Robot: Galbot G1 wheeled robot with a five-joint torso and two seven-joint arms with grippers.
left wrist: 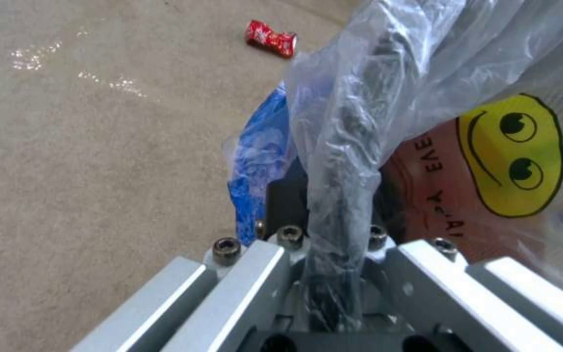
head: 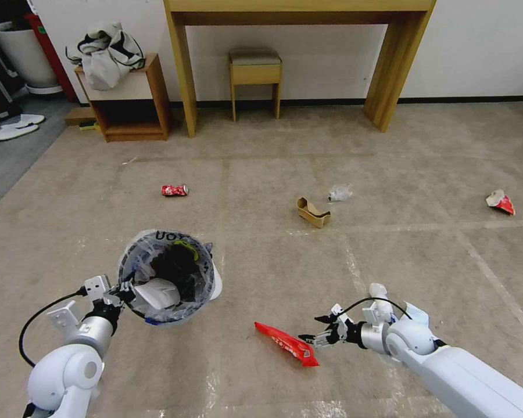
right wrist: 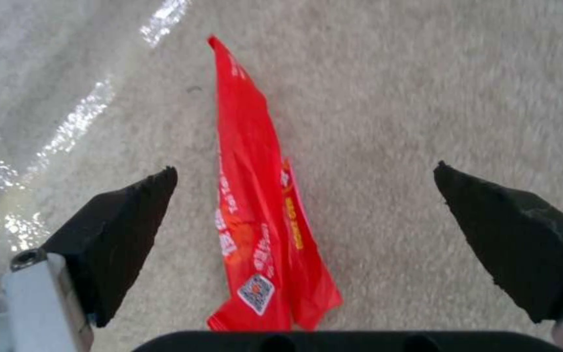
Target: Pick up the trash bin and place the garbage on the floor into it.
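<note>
Red wrapper (right wrist: 255, 215) lies on the carpet (head: 331, 145) between the right gripper's (head: 318, 331) wide-spread fingers (right wrist: 119, 234); left gripper (head: 120, 294) pinches the bin (head: 165, 276) rim. Closing squarely across the wrapper's middle looks best.

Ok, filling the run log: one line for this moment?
left gripper: shut on trash bin rim | right gripper: open over red wrapper | floor: can left

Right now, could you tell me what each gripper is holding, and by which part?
Left gripper holds the trash bin by its bag-lined rim. Right gripper holds nothing, open around the red foil wrapper.
</note>
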